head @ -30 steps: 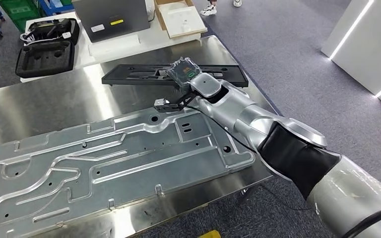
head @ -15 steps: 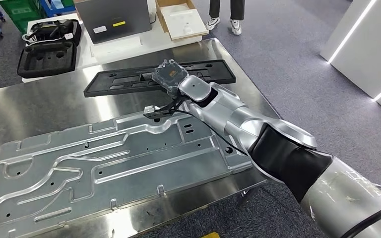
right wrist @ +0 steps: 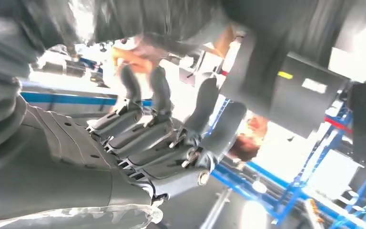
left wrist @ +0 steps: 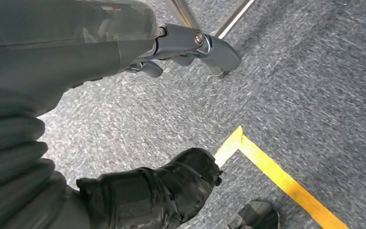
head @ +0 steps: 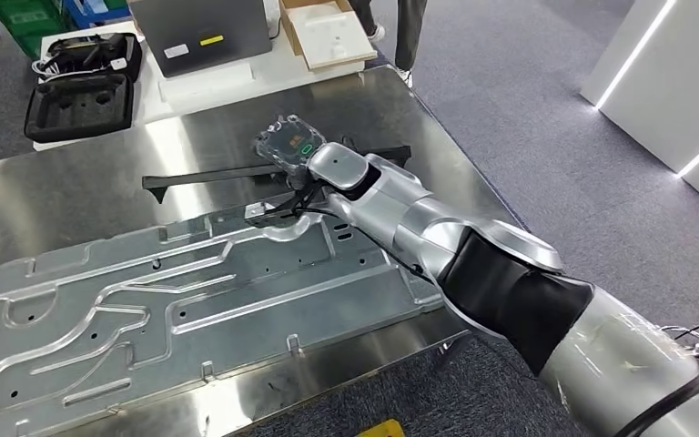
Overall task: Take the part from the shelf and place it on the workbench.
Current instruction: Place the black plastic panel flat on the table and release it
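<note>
Head view — right hand (head: 284, 146) at 11 o'clock from centre, over the steel workbench (head: 100, 187). It sits on the long black part (head: 209, 175), which runs from 9 to 3 o'clock across the bench, tilted on edge, just beyond the big ribbed metal panel (head: 191, 291). The hand's back hides the fingers here; whether they clasp the part, I cannot tell. A grey box (head: 202, 32), a cardboard box (head: 328, 32) and black foam cases (head: 80, 102) stand on the far table at 11 to 12 o'clock. A person's legs (head: 405, 32) stand at 1 o'clock.

Left wrist view — left hand (left wrist: 152, 186) hangs over grey carpet (left wrist: 324, 95), fingers loosely curled, holding nothing; yellow floor tape (left wrist: 276, 176) at 5 o'clock.

Right wrist view — blurred; dark fingers (right wrist: 181, 138) stretch out, spread.
</note>
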Action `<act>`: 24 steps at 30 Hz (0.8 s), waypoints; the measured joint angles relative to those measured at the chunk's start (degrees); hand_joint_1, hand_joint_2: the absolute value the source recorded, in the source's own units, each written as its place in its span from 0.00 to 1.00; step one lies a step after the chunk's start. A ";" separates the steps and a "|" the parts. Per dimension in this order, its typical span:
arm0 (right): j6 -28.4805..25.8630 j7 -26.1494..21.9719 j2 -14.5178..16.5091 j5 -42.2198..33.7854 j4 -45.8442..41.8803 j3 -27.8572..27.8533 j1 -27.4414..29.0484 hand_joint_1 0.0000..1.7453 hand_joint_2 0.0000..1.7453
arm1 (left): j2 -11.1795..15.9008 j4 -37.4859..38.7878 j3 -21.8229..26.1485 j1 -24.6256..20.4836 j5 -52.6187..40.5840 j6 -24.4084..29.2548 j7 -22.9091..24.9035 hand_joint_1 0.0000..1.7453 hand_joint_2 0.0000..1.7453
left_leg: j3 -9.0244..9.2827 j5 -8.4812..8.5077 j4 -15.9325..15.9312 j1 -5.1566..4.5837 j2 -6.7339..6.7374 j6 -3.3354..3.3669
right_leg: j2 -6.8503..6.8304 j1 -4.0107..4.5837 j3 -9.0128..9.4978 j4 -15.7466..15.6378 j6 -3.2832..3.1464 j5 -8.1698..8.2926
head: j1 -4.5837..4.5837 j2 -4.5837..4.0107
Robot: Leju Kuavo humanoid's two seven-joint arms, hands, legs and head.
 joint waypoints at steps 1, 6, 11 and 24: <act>0.16 -0.21 0.34 0.02 0.16 0.00 0.05 0.00 0.00 | -0.04 -0.01 0.00 0.12 -0.08 0.31 -0.23 0.00 0.50 | 0.03 0.24 -0.32 -0.14 -0.01 0.31 | 0.04 0.01 0.08 -0.39 0.44 0.27 | 0.01 0.00; 0.73 -0.68 0.77 -0.04 0.52 0.00 0.33 0.00 0.00 | -0.40 -0.02 0.00 0.30 -1.03 1.36 -0.10 0.00 0.00 | 0.99 1.73 -2.66 0.05 0.28 1.90 | -0.31 0.71 -3.49 7.69 1.22 -4.55 | 0.20 0.00; 0.86 -0.69 0.78 -0.22 0.87 0.00 1.11 0.00 0.00 | -0.44 -0.02 0.00 0.50 -1.20 1.43 0.38 0.00 0.00 | 0.83 1.40 -1.84 -0.49 0.17 2.39 | -0.37 0.85 -3.92 10.03 0.62 -3.71 | 0.23 0.00; -3.42 1.52 0.67 -5.80 -1.03 -1.71 1.74 0.00 0.00 | 0.25 0.01 0.00 1.64 -0.06 1.06 1.29 0.00 0.00 | -5.14 -8.07 14.35 0.30 0.12 -1.25 | -0.70 0.41 0.37 -0.99 -1.62 1.02 | 0.02 0.00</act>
